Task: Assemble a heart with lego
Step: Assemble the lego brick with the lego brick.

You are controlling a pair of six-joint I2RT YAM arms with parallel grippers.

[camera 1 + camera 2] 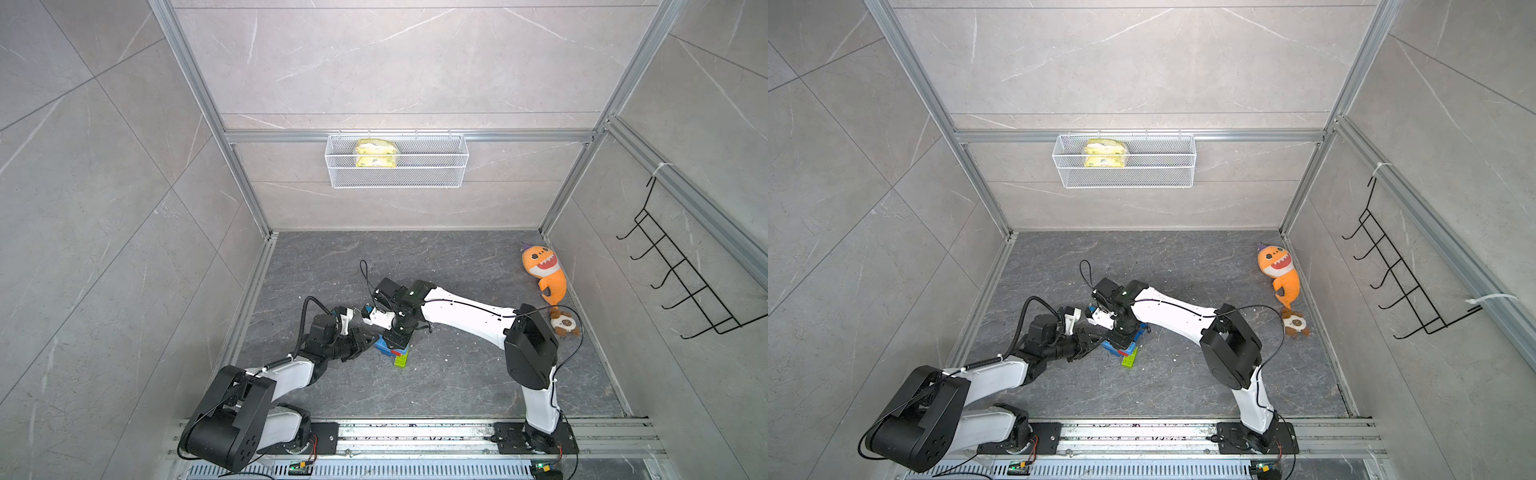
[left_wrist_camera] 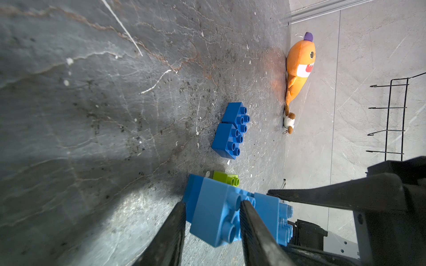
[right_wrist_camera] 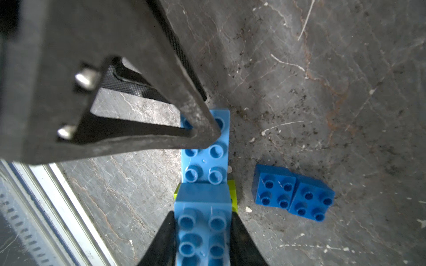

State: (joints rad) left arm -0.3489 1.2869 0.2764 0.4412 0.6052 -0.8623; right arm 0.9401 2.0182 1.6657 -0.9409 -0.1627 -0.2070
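The heart (image 1: 380, 345) is a clump of joined lego on the dark floor, blue with a lime green brick (image 1: 401, 360) and a bit of red. My left gripper (image 2: 213, 203) reaches in from the side and is shut on the heart. One finger lies across the studs of a light blue brick (image 2: 214, 218); the other presses the dark blue side. My right gripper (image 3: 202, 213) points down, shut on a light blue brick (image 3: 202, 228) that sits higher up, above the lime green brick (image 3: 233, 198). Both grippers meet over the clump in both top views (image 1: 1111, 347).
Two loose dark blue bricks (image 3: 292, 195) lie side by side just beyond the clump. An orange plush shark (image 1: 544, 270) and a small brown plush (image 1: 564, 323) lie by the right wall. A white wire basket (image 1: 397, 178) hangs on the back wall, a black hook rack (image 1: 681, 274) on the right.
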